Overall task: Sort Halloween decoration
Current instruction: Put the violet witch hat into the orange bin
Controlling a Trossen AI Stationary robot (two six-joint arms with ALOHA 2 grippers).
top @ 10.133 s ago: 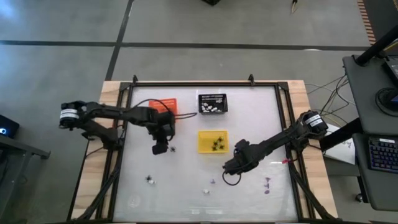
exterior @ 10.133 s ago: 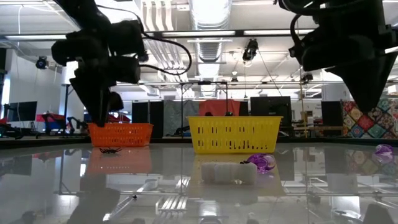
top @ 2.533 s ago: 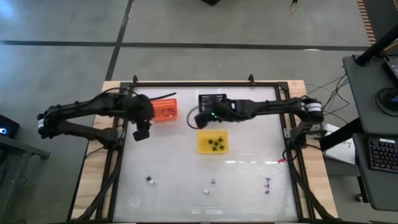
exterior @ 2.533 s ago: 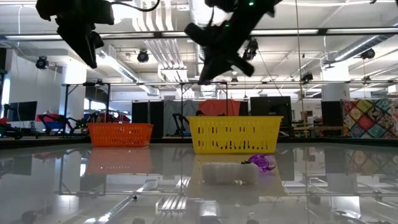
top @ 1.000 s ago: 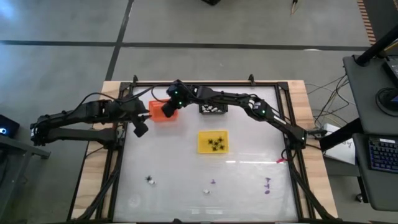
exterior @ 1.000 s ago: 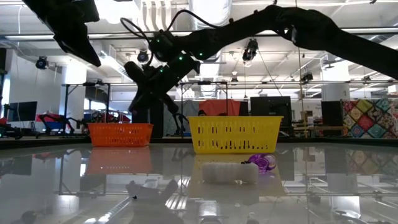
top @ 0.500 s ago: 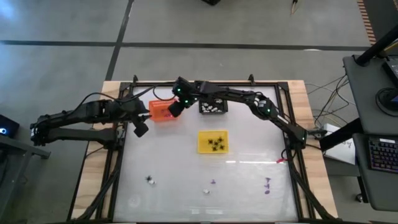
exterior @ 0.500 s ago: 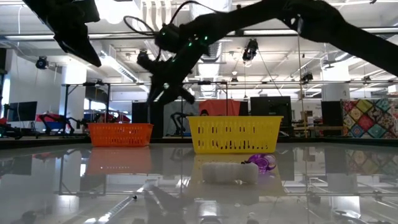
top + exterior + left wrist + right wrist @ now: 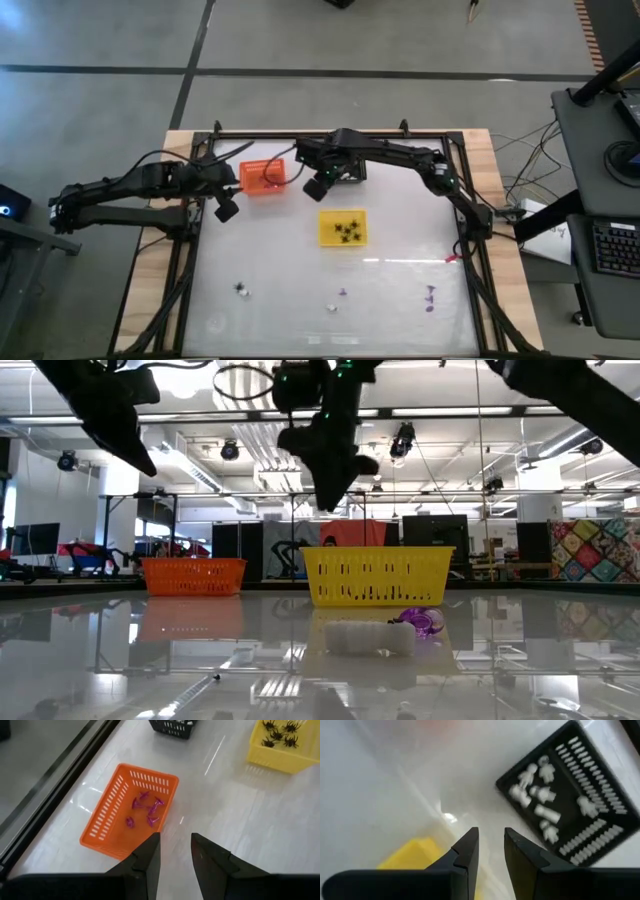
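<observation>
My right gripper (image 9: pixel 316 187) (image 9: pixel 491 845) hangs open with nothing in it, pointing down over the bare table between the black basket (image 9: pixel 560 795) and the yellow basket (image 9: pixel 342 227). White pieces (image 9: pixel 540 795) lie in the black basket, black spiders (image 9: pixel 347 230) in the yellow one, and purple pieces (image 9: pixel 147 810) in the orange basket (image 9: pixel 262 176). My left gripper (image 9: pixel 227 210) (image 9: pixel 175 850) waits open and holding nothing, above the table just near-left of the orange basket. Several loose pieces of Halloween decoration lie near the front edge: one (image 9: pixel 241 289), two (image 9: pixel 336 300), and purple ones (image 9: pixel 430 298).
The three baskets stand in the far half of the white table, inside a black frame (image 9: pixel 320 133). In the low view a white piece (image 9: pixel 368 637) and a purple piece (image 9: pixel 420 622) lie in front of the yellow basket (image 9: pixel 378 575). The yellow basket is near the middle of the table.
My right gripper has swung from beside the yellow basket toward the table's far edge, risen, and tipped to point more steeply down; it now hangs beside the black basket. My left arm has risen and moved left.
</observation>
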